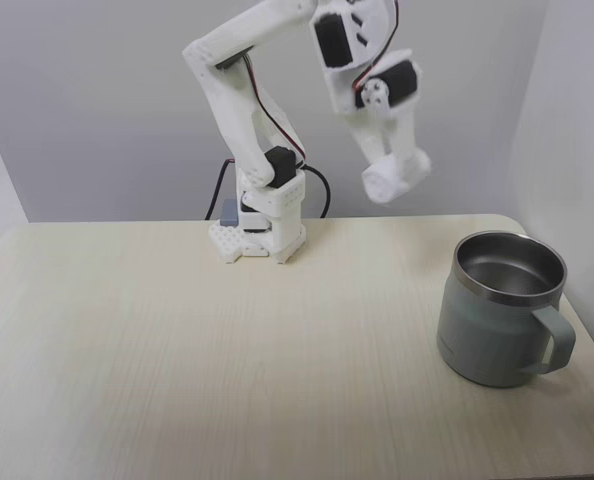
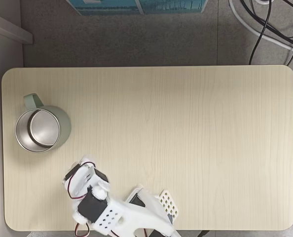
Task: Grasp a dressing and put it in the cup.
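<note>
In a fixed view looking across the counter point(image 1: 227, 350), the cup point(image 1: 501, 310) stood upright near the right edge, its handle turned to the right and toward the camera, its steel inside empty as far as could be seen. The white arm's fingers point(image 1: 395, 180) hung in the air above and to the left of the cup, well clear of its rim — whether they were clenched or released could not be told, and no dressing could be made out between them. In a fixed view from above, the cup point(image 2: 42, 129) sat near the counter's left edge, and the arm's end point(image 2: 83, 174) hovered just below it, apart from it.
</note>
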{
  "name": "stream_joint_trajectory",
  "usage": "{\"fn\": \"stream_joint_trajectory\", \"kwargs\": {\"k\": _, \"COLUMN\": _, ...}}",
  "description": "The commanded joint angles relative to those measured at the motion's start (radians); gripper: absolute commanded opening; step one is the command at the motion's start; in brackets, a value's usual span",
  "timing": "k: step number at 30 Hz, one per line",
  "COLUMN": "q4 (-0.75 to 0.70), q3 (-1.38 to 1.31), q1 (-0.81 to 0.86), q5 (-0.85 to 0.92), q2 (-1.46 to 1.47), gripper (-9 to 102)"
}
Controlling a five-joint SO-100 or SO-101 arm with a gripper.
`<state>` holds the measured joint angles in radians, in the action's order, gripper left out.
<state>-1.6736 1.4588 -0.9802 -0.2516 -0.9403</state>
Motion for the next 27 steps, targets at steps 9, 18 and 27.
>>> {"fn": "stream_joint_trajectory", "kwargs": {"k": 9, "q4": 0.282, "q3": 0.097, "q1": 0.023, "q5": -0.091, "q2": -0.091, "gripper": 0}}
{"fn": "stream_joint_trajectory", "kwargs": {"k": 18, "q4": 0.469, "q3": 0.133, "q1": 0.031, "q5": -0.172, "q2": -0.308, "gripper": 0}}
{"fn": "stream_joint_trajectory", "kwargs": {"k": 27, "q4": 0.529, "q3": 0.138, "q1": 0.025, "q5": -0.189, "q2": -0.446, "gripper": 0}}
